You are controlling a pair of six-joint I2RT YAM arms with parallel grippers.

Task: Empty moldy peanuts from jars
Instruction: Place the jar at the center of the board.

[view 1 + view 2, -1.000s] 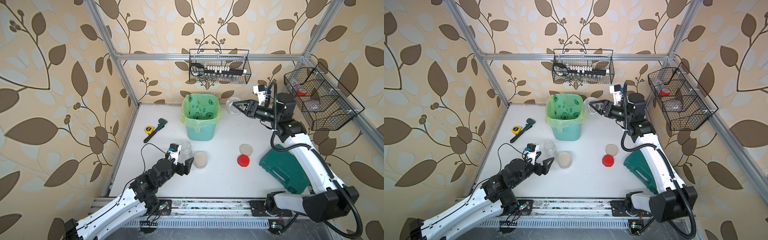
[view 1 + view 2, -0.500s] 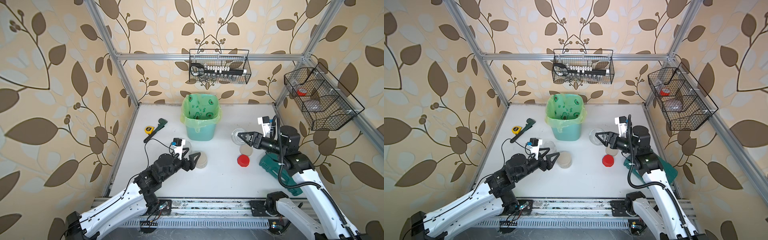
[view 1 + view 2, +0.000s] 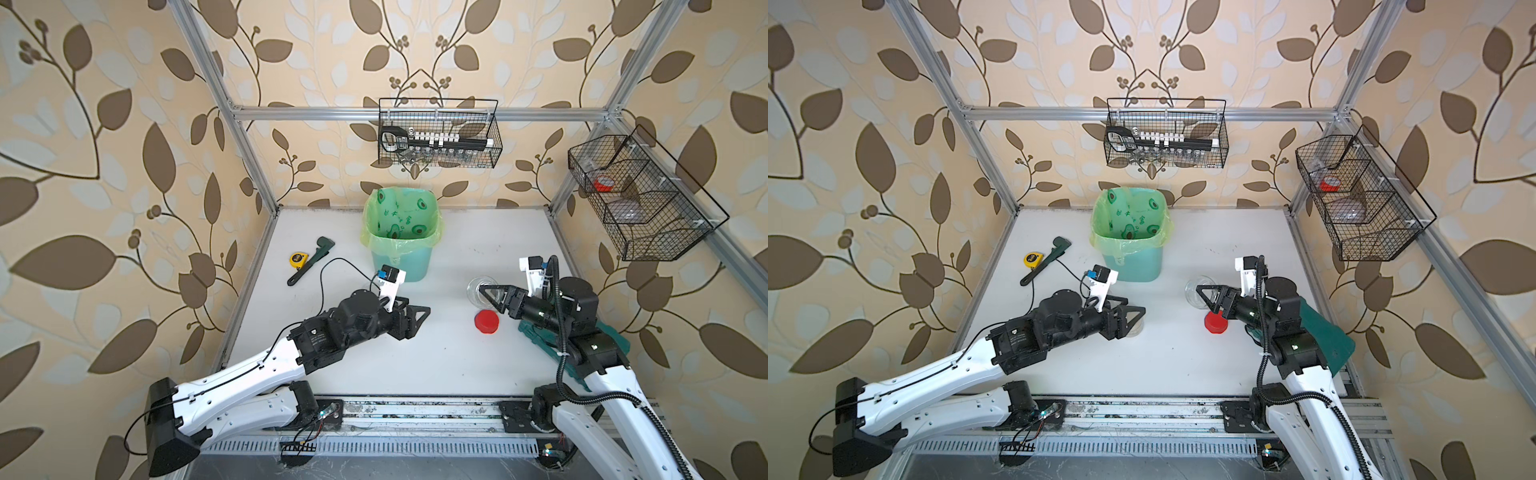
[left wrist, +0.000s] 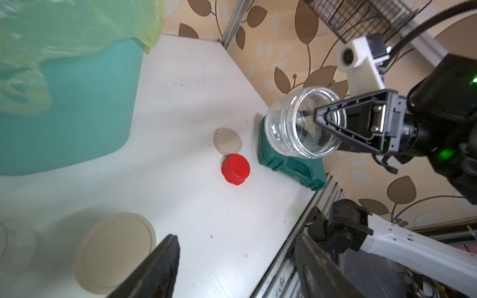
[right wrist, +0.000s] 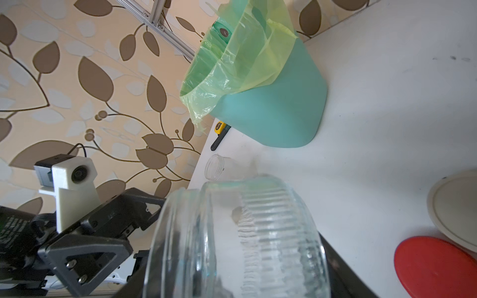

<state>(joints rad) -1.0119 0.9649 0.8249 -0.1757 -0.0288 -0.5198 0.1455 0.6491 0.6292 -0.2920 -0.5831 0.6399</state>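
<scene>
My right gripper is shut on an empty, lidless clear glass jar. It holds the jar on its side above the table, over a loose red lid. A small beige lid lies by the red one. My left gripper stands open, holding nothing, high over a short jar with a beige lid. Another lidless clear jar stands behind it. The moldy peanuts are out of view.
A mint-green bin with a green liner stands at the back centre. A dark green tool case lies under my right arm. A yellow tape measure and a wrench lie back left. Wire baskets hang on the walls.
My right arm has drawn back from beside the bin to the front right with the jar. My left gripper has moved right, from the lidless jar to over the beige-lidded one, its jaws narrowing somewhat.
</scene>
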